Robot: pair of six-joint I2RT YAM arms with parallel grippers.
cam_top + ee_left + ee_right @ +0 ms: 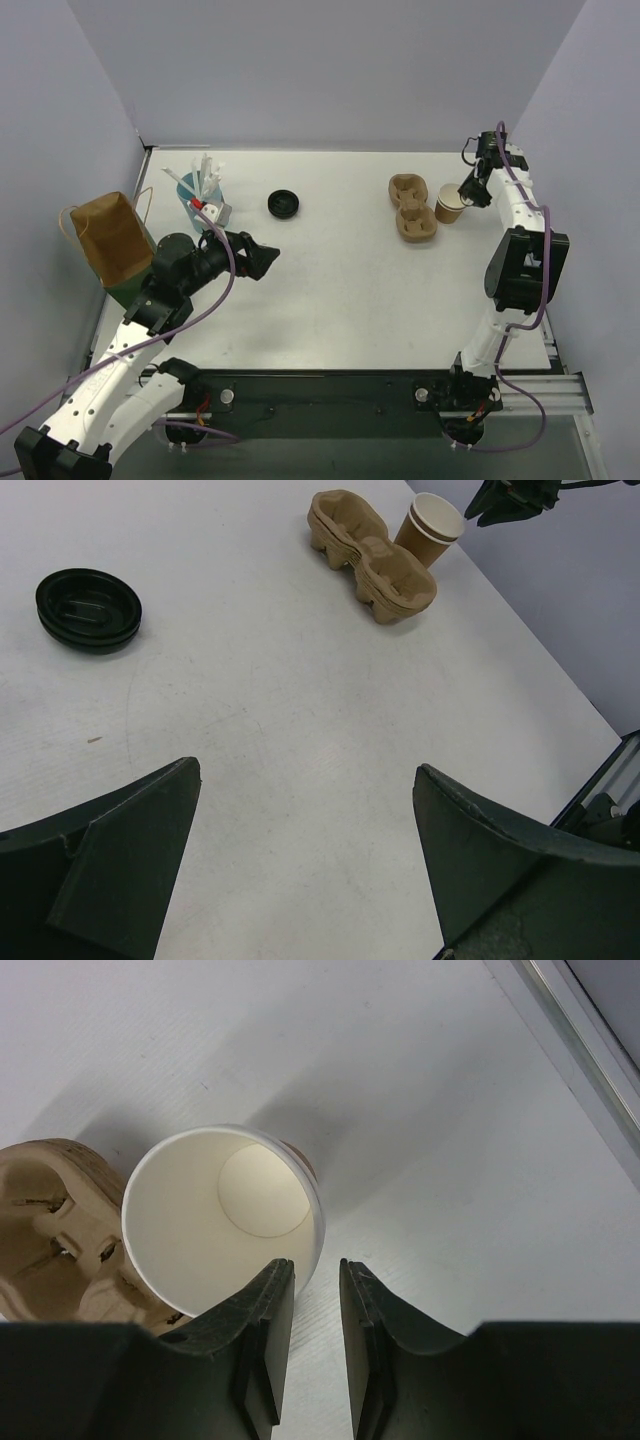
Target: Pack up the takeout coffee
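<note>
Packing is barely begun: the paper cup (449, 206) stands open on the bench, just beside the pulp carrier (412, 208), with its black lid (284, 203) lying well apart. The right tool (317, 1265) hovers at the cup's rim, fingers nearly together and holding nothing. The left tool (305, 770) is spread wide and empty.

No readable text, label, brand or number on anything visible.

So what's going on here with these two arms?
The right gripper hangs at the rim of the open paper cup, which stands beside the brown cup carrier. Its jaws are a narrow gap apart and not clearly gripping. The black lid lies apart on the table. The left gripper hovers wide open, holding nothing.
</note>
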